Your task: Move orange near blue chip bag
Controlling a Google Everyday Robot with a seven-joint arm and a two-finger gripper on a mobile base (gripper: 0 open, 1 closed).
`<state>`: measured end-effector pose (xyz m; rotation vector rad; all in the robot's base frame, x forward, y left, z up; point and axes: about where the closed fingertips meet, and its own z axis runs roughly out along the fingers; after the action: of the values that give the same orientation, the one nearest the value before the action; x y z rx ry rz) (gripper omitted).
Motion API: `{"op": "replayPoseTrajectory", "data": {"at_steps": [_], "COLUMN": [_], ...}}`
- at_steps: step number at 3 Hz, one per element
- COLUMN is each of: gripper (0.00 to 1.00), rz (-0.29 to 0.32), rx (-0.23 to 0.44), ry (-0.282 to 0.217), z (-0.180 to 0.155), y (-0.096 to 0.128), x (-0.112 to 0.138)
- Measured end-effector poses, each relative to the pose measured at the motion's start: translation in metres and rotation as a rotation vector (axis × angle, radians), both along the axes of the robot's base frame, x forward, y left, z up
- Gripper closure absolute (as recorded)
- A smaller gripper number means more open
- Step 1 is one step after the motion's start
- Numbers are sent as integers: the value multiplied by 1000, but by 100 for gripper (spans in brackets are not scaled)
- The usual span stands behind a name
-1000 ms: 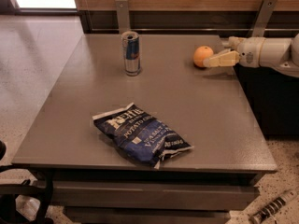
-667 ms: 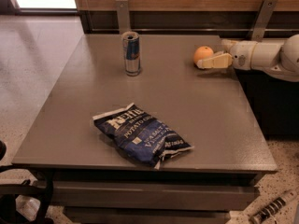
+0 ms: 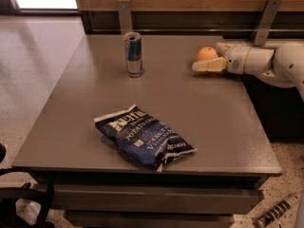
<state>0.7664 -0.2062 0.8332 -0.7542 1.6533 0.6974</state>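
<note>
The orange (image 3: 206, 52) sits on the grey table (image 3: 95, 70) at its far right edge. My gripper (image 3: 206, 58) reaches in from the right at table height and is open. Its near cream finger (image 3: 209, 65) lies just in front of the orange, and the far finger (image 3: 221, 46) is behind it, so the fruit is between them. The blue chip bag (image 3: 144, 137) lies flat near the table's front, well to the left of and nearer than the orange.
A blue-and-silver drink can (image 3: 134, 54) stands upright at the back, left of the orange. A wooden wall with two metal brackets (image 3: 125, 14) runs behind the table. A dark cabinet (image 3: 280, 113) stands at the right.
My gripper has slid a little to the left, so its near finger now reaches further past the orange. The orange, bag and can have not moved.
</note>
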Motion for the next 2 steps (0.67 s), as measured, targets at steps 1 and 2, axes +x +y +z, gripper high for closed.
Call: {"op": "replayPoseTrajectory", "data": {"at_steps": [1,2], "gripper": [17,41], "rz": [6,10], "rx": [1,3], "ry": [1,2], "z": [-1,-2], "y": [4,7], "x": [1,1]}}
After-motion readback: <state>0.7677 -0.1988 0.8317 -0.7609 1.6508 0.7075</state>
